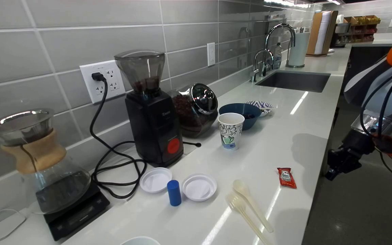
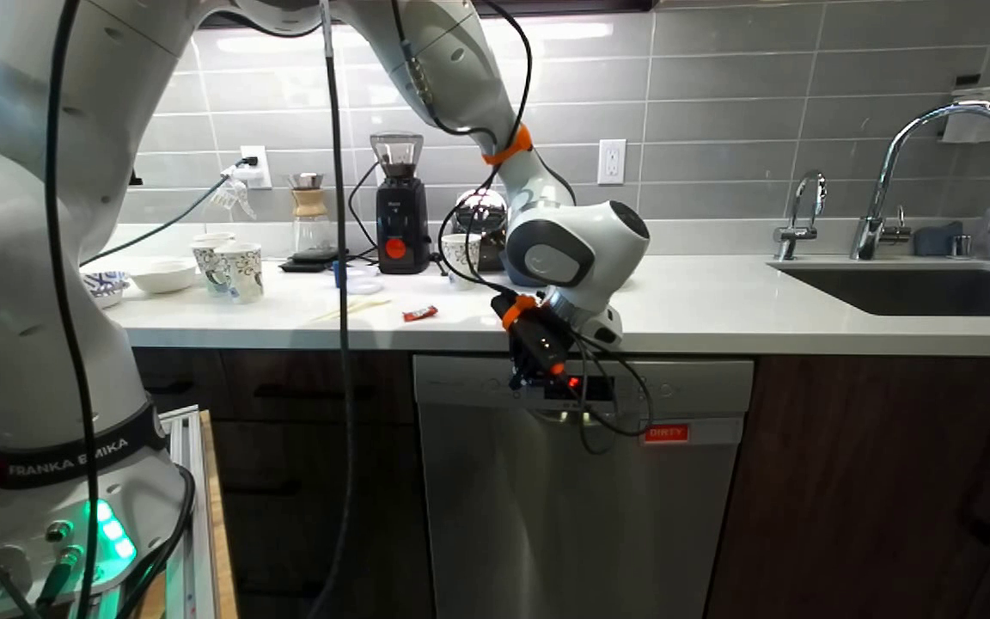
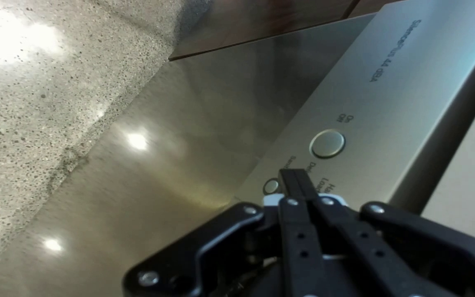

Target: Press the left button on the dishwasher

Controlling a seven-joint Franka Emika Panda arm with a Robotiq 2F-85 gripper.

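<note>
The stainless dishwasher (image 2: 581,516) stands under the counter in an exterior view. Its control panel (image 3: 386,111) runs diagonally through the wrist view. The large round On/Off button (image 3: 327,143) lies just beyond and slightly right of my fingertips. A smaller round button (image 3: 271,186) is left of the fingertips, partly beside them. My gripper (image 3: 295,171) is shut with nothing between its fingers. In an exterior view the gripper (image 2: 516,378) is in front of the panel's left part; it also shows beside the counter edge (image 1: 330,175). Whether the tips touch the panel cannot be told.
The white countertop (image 2: 718,297) overhangs above the panel. A ketchup packet (image 1: 287,177), spoon (image 1: 250,200) and paper cup (image 1: 230,131) stand or lie on it. Loose cables (image 2: 632,378) hang in front of the panel near a red DIRTY sign (image 2: 666,433).
</note>
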